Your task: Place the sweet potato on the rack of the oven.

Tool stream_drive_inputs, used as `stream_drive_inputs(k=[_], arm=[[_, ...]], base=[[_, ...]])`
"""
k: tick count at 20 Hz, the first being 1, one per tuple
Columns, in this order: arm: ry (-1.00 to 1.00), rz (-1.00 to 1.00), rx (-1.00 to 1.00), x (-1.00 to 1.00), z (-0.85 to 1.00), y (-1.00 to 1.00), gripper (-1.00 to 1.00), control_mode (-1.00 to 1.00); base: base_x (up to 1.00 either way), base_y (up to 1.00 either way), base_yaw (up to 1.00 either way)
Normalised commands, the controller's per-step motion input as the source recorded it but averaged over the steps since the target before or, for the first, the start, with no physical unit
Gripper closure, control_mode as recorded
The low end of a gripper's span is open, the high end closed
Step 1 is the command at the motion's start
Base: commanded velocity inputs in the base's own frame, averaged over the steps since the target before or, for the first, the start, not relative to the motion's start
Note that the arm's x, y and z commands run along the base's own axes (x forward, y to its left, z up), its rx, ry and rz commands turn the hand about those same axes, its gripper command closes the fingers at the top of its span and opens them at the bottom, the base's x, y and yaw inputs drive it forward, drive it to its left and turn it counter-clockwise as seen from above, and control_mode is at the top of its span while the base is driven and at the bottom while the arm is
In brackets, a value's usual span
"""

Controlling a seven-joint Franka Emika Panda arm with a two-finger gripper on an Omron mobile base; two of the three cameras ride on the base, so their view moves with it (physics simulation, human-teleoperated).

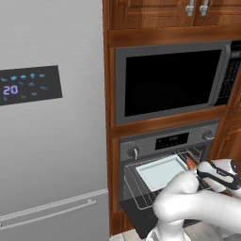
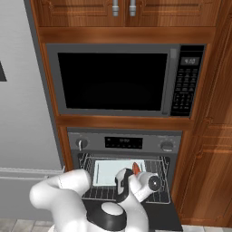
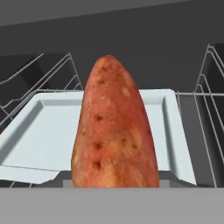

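Gripper (image 2: 134, 174) carries the sweet potato (image 3: 114, 131) lengthwise, tip toward the oven's inside, at the open oven (image 2: 124, 143) mouth, over the pale tray (image 3: 39, 131) (release this high risks rolling off the rack (image 2: 159, 190)).

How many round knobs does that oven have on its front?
2. One knob sits at the left end of the oven control panel, the other knob at the right end, with the small dark display between them. None seem hidden.
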Motion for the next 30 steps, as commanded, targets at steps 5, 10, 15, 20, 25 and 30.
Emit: stream_drive_inputs(k=[5,10,15,20,25,30], arm=[[0.00,0.00,0.00,0.22,-0.23,0.02,1.00,-1.00],[0.00,0.00,0.00,0.32,-0.16,0.08,1.00,-1.00],[0.01,0.00,0.00,0.27,-0.16,0.07,1.00,-1.00],[0.00,0.00,0.00,0.18,-0.17,0.00,1.00,-1.00],[0.00,0.00,0.00,0.15,-0.20,0.00,1.00,-1.00],[0.00,0.00,0.00,0.15,-0.25,0.00,1.00,-1.00]], base=[[0.00,0.00,0.00],[0.00,0.00,0.00],[0.00,0.00,0.00],[0.00,0.00,0.00],[0.00,0.00,0.00],[0.00,0.00,0.00]])
